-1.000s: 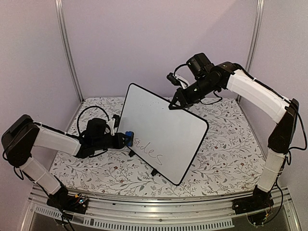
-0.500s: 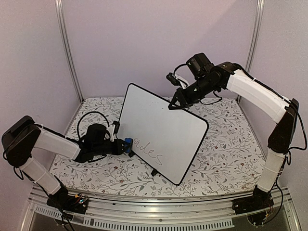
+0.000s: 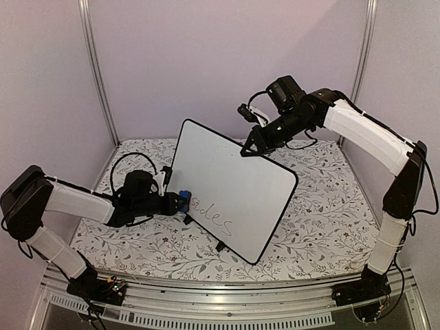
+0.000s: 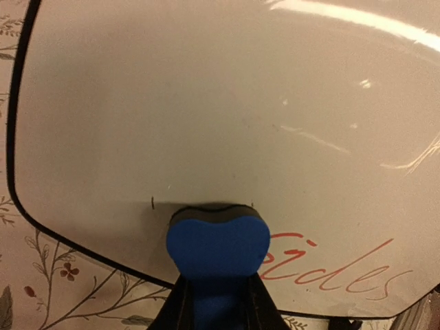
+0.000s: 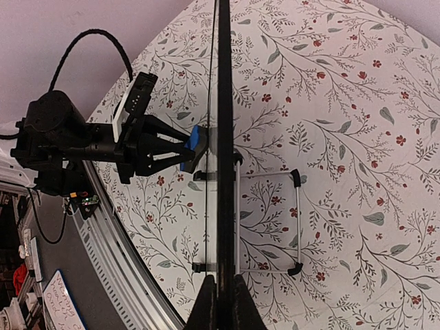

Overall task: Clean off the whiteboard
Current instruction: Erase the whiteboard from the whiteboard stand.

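1. Slightly higher than half a second ago, left gripper (image 3: 177,201) stays clamped on blue eraser (image 4: 216,240), pad touching whiteboard (image 3: 234,185) at frame centre.
2. Writing (image 3: 214,212) lies just right of pad: sweep rightward, pressing evenly.
3. Right gripper (image 3: 249,148), pinching upper rim, should brace.

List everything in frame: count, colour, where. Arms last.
whiteboard: 1, white with black rim, propped upright mid-table
handwriting: 1 word, reddish-purple, low on the board face
eraser: 1, blue with dark pad, against the board face just left of the handwriting
wire stand: 1, silver with black feet, behind the board
tablecloth: 1, white floral, covering the table
left gripper: 1, black, shut on the eraser
right gripper: 1, black, shut on the board's top edge
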Tool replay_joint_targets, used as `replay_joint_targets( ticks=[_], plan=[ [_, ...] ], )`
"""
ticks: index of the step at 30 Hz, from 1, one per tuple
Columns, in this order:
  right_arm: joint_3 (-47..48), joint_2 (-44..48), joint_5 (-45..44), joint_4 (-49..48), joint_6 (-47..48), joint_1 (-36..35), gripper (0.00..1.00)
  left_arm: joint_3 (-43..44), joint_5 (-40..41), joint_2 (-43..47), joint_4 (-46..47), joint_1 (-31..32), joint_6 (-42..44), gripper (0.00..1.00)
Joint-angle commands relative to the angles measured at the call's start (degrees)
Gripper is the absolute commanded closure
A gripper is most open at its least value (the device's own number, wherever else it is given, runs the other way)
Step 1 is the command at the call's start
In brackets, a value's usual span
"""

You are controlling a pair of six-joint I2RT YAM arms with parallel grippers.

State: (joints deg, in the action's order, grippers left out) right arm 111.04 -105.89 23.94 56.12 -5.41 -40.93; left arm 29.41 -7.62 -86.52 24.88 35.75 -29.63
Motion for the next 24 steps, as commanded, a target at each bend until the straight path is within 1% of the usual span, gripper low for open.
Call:
replay_joint_targets(
  ticks=[1,5,16,24],
  plan=[
    [-1.9,-1.5,1.4,4.7,4.2,-2.2,1.0,5.0,1.4,1.5,-1.2,0.6,2.6,1.0],
    [-1.9,-1.5,1.3,4.7,4.1,-2.2,1.0,5.5,1.0,0.4,-1.9,0.6,2.7,1.0],
    [-1.6,-1.6,1.3,4.8,4.1,-2.2,1.0,-3.4,1.0,0.4,0.7,1.5,-0.2,1.0],
    [-1.5,-1.9,1.3,4.8,4.2,-2.2,1.0,-5.0,1.0,0.3,1.7,1.5,-0.7,1.0]
  ],
)
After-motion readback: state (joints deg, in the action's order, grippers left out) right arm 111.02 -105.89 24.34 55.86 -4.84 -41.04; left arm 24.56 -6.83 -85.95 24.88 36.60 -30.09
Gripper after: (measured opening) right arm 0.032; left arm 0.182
